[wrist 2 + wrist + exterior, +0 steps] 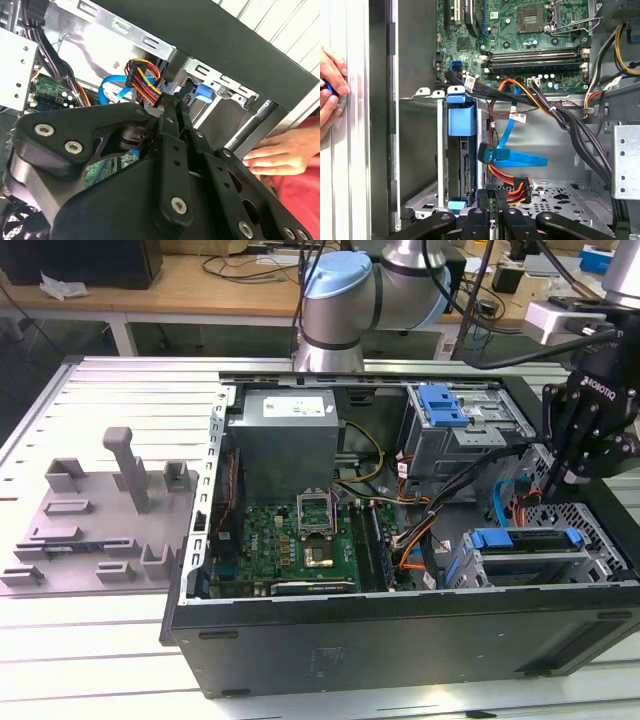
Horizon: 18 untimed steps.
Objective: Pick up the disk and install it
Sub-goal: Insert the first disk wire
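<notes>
slatted metal table (100,390) carries open black computer case (400,640). near its front wall, flat silver disk (525,552) framed by blue plastic bracket sits in drive cage; likely dense, stiff, shock-sensitive, best gripped by bracket edges. just beyond, black gripper (565,478) hovers, fingers closed, most likely on something thin.

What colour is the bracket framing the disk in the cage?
Blue; the bracket shows best in the first wrist view.

Bright, even light fell on the computer case (400,650); soft shadow lay inside it, the white table (100,660) beside it glared, the gripper (560,480) above it looked dark.
</notes>
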Available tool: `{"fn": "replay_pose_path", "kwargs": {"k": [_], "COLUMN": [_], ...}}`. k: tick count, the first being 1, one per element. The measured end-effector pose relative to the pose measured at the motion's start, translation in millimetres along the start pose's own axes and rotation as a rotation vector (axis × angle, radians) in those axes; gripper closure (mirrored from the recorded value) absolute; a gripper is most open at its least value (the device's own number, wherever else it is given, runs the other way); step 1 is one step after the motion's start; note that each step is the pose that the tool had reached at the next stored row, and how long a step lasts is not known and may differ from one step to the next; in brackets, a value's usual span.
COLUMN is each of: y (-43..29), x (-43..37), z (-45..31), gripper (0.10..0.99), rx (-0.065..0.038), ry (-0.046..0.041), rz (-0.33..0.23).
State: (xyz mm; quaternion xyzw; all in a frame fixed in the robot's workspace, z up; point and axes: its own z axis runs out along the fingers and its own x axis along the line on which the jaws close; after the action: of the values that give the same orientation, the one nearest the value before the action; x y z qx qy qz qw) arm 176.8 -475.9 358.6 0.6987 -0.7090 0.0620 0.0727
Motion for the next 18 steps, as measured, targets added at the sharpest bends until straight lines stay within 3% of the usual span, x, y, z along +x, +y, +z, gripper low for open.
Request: {"fn": "replay_pose_path", "kwargs": {"k": [1,4,6,12,18], "y": [0.4,4.6,5.3,6.0,6.5], "x": [0.4,5.5,8.6,24.9,26.8], "z": [-0.3,0.5,1.1,4.4,4.9], "gripper": [0.922,0.922,0.922,0.922,0.922], "rx": [0.002,0.011,0.012,0.012,0.011], "ry": [-0.0032,-0.0251,-0.0326,-0.1133,-0.1144], "rz": [0.0,0.002,0.002,0.001,0.011]}}
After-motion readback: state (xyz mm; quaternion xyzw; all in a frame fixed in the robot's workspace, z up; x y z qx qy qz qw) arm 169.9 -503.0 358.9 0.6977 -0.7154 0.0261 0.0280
